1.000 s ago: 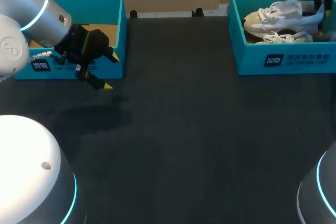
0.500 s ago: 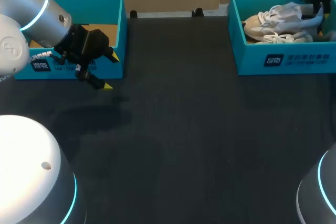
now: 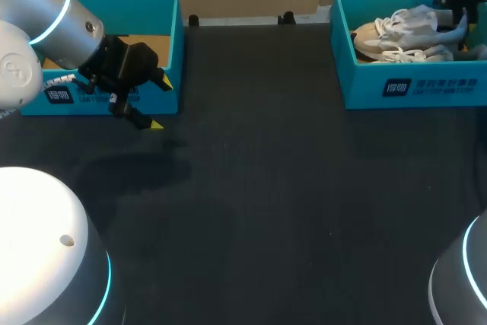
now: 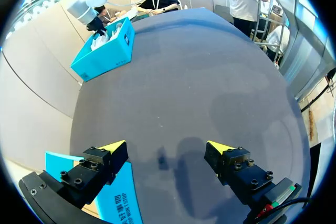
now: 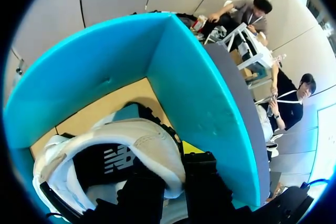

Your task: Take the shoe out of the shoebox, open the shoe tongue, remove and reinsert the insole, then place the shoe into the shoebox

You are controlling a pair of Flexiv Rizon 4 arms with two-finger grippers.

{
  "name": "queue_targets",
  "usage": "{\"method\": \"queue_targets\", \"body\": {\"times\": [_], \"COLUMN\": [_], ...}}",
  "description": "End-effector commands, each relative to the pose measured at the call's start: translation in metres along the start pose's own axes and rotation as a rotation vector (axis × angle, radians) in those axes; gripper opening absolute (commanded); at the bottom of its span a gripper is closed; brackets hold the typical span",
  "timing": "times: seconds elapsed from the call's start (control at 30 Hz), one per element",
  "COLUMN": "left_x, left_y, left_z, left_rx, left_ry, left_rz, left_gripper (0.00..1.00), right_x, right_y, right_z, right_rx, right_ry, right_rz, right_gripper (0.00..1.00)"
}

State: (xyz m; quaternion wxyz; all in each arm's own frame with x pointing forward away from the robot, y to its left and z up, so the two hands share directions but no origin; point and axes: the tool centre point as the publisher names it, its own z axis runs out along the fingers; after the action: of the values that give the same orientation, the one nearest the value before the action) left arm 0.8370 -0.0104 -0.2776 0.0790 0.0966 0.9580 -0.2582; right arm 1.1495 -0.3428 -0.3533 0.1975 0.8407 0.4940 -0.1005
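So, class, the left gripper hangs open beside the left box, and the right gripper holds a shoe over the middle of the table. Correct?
No. The head view shows the right gripper holding the shoe inside the right box, not over the table. The left gripper does hang open beside the left box.

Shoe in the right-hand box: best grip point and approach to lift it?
Heel collar, from above: one finger inside the opening, one behind the heel. The shoe lies opening up in the shoebox, and the collar is a thin wall; loose laces clutter the midfoot. The right gripper straddles it.
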Motion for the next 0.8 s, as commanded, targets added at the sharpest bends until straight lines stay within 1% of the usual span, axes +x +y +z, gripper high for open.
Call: {"method": "queue_targets", "body": {"times": [0.03, 0.13, 0.17, 0.2, 0.23, 0.3, 0.37, 0.53, 0.6, 0.67, 0.73, 0.77, 0.8], "left_x": [0.001, 0.001, 0.001, 0.001, 0.001, 0.001, 0.001, 0.001, 0.001, 0.001, 0.001, 0.001, 0.001], "left_y": [0.0, 0.0, 0.0, 0.0, 0.0, 0.0, 0.0, 0.0, 0.0, 0.0, 0.0, 0.0, 0.0], "left_z": [0.0, 0.0, 0.0, 0.0, 0.0, 0.0, 0.0, 0.0, 0.0, 0.0, 0.0, 0.0, 0.0], "left_rx": [-0.002, -0.002, -0.002, -0.002, -0.002, -0.002, -0.002, -0.002, -0.002, -0.002, -0.002, -0.002, -0.002], "left_ry": [-0.001, -0.001, -0.001, -0.001, -0.001, -0.001, -0.001, -0.001, -0.001, -0.001, -0.001, -0.001, -0.001], "left_rz": [0.001, 0.001, 0.001, 0.001, 0.001, 0.001, 0.001, 0.001, 0.001, 0.001, 0.001, 0.001, 0.001], "left_gripper": [1.0, 1.0, 1.0, 1.0, 1.0, 1.0, 1.0, 1.0, 1.0, 1.0, 1.0, 1.0, 1.0], "right_x": [0.004, 0.005, 0.005, 0.005, 0.005, 0.006, 0.006, 0.005, 0.004, 0.003, 0.002, 0.002, 0.003], "right_y": [0.005, 0.007, 0.007, 0.007, 0.008, 0.009, 0.009, 0.011, 0.011, 0.01, 0.008, 0.007, 0.005], "right_z": [0.003, 0.003, 0.003, 0.003, 0.003, 0.004, 0.004, 0.005, 0.002, -0.003, -0.007, -0.008, -0.01], "right_rx": [0.006, -0.002, -0.004, -0.005, -0.006, -0.007, -0.006, -0.007, -0.01, -0.011, -0.013, -0.015, -0.016], "right_ry": [0.005, 0.013, 0.015, 0.021, 0.023, 0.027, 0.032, 0.039, 0.049, 0.068, 0.081, 0.082, 0.085], "right_rz": [0.001, 0.004, 0.006, 0.011, 0.013, 0.014, 0.015, 0.018, 0.02, 0.015, 0.008, -0.002, -0.006], "right_gripper": [0.0, 0.01, 0.15, 0.24, 0.27, 0.3, 0.37, 0.38, 0.4, 0.53, 0.68, 0.79, 0.93]}}
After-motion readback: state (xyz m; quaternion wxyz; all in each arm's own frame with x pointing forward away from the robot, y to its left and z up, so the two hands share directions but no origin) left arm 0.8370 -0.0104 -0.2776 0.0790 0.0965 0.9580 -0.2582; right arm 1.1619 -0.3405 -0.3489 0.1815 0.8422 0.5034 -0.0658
